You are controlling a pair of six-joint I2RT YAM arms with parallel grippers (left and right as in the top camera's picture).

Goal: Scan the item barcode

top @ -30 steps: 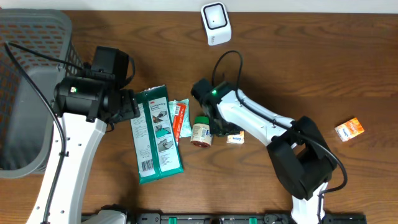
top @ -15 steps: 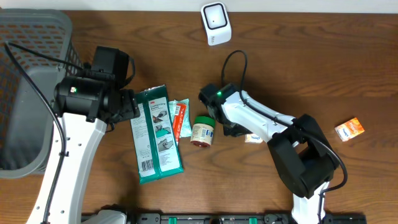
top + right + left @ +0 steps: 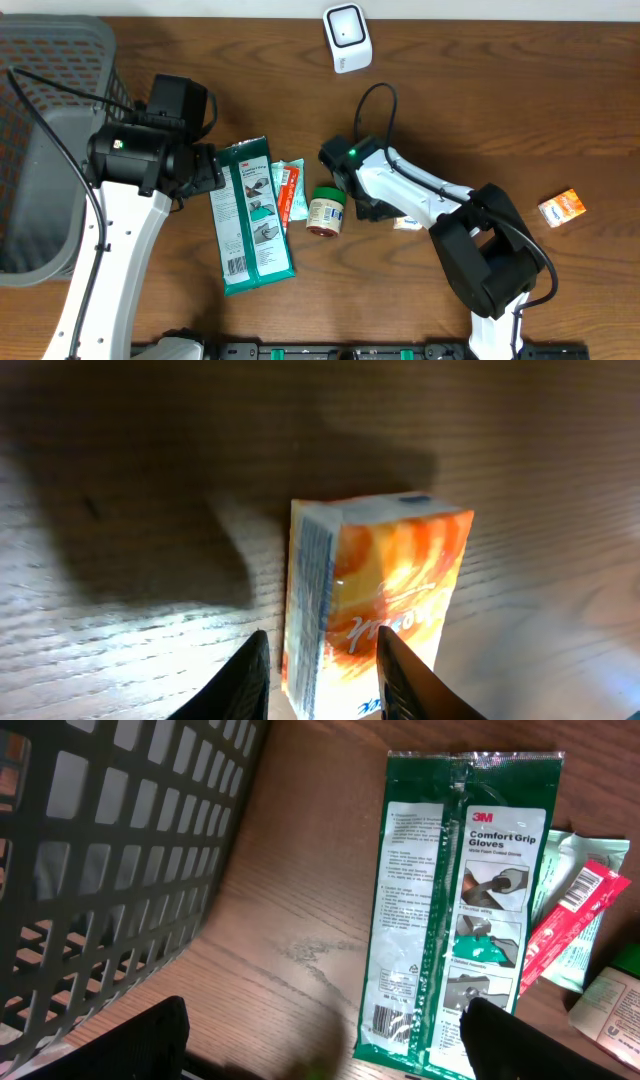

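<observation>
Small pack [image 3: 375,600]: lay flat on the table just right of the jar [image 3: 326,212], under the right pincer, well apart from the scanner [image 3: 346,38].
Left pincer [image 3: 335,1050]: fingers wide apart and empty, poised between the basket [image 3: 110,850] and the glove packet [image 3: 455,910].
Right pincer [image 3: 322,645]: fingers a little apart, straddling the near end of the small pack; whether they gripped it could not be told.
Change: a second earlier the small pack and right pincer sat closer to the jar; both had shifted right.
</observation>
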